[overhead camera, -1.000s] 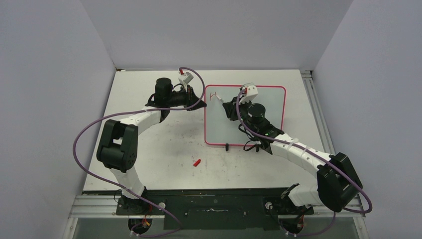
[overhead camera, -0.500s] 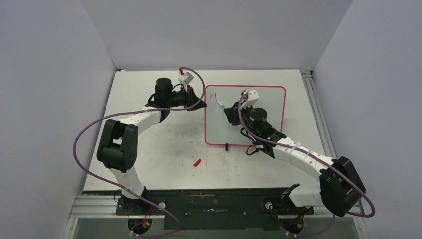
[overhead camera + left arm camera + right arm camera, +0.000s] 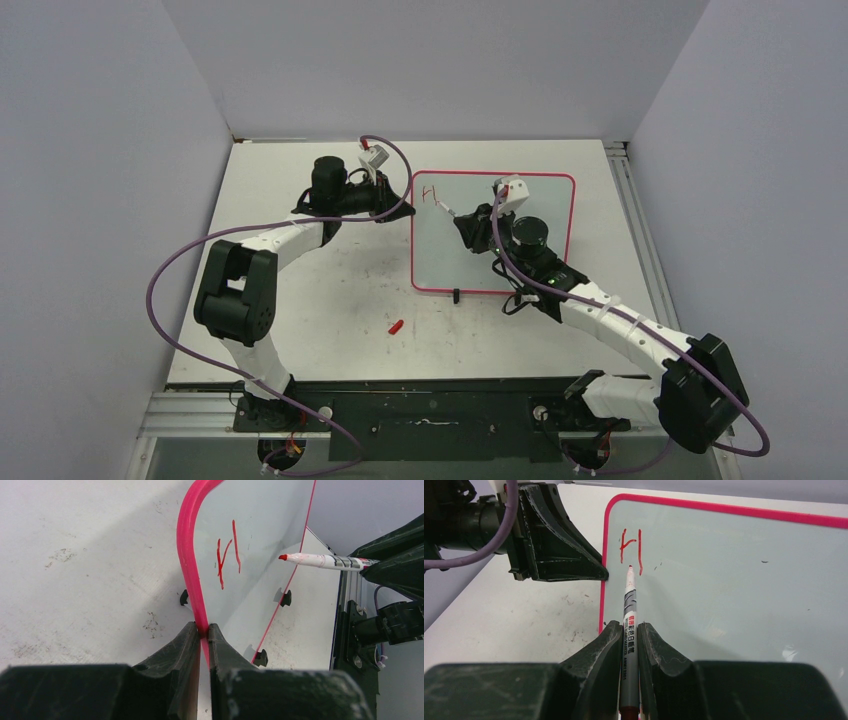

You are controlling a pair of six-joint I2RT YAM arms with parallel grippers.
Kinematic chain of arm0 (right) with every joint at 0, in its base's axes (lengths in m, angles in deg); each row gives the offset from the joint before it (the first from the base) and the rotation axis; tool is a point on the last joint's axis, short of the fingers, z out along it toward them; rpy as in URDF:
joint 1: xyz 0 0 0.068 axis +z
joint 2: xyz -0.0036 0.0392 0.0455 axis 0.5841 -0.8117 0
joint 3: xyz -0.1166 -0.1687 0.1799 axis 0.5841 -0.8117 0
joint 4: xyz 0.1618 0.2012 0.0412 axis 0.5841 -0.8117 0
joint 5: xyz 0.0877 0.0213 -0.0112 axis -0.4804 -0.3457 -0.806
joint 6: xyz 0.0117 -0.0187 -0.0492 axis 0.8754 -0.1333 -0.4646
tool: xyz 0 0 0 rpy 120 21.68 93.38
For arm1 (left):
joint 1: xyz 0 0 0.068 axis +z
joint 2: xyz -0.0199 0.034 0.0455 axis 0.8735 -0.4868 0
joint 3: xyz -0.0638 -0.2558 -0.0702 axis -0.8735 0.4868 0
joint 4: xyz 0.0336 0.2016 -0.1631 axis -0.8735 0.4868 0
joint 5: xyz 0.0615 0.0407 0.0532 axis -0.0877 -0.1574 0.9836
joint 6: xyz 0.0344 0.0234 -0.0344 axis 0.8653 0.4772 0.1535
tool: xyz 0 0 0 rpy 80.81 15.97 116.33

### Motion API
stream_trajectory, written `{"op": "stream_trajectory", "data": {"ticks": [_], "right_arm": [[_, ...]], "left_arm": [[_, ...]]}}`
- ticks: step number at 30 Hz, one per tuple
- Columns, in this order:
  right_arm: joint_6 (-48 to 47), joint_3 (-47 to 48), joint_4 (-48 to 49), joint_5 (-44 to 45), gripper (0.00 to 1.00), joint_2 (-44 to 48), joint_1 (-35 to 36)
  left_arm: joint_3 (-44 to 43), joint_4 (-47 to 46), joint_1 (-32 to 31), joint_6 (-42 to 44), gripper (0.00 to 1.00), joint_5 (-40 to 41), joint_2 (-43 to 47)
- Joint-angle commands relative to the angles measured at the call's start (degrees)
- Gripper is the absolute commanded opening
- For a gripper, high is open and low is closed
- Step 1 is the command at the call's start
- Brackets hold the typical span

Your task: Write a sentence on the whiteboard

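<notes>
Left gripper (image 3: pixel 201 630) pinches whiteboard (image 3: pixel 450 260) at its nine-o'clock rim; right gripper (image 3: pixel 629 627) clamps marker (image 3: pixel 629 610), tip near letter H (image 3: pixel 639 552); cap (image 3: pixel 396 326) at seven o'clock

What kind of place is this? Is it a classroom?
Probably a robot test booth, not a classroom: plain grey walls box in a scuffed white table, the left arm and right arm are bolted to its near edge, and the whiteboard rests on it.

Rear of marker (image 3: pixel 629 625) hidden between fingers (image 3: pixel 594 670); whiteboard (image 3: pixel 744 580) cut off at right
</notes>
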Motion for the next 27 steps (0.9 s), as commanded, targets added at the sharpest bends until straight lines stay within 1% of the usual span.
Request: {"op": "stream_trajectory", "data": {"ticks": [1,15,27], "right_arm": [[-1.1,2.8,0.4,-0.6,0.05,1.1,-0.5],[-2.0,3.3,3.1,-1.9,0.05,-2.6,-2.4],[-2.0,3.0,5.6,-0.6,0.05,-2.5,-3.1]], "left_arm": [[-0.2,-1.3,0.7,0.9,0.00,-1.1,3.2],[0.0,-0.4,0.7,2.2,0.00,-0.7,3.6],[-0.1,-0.3,0.7,2.3,0.00,-0.7,3.6]]}}
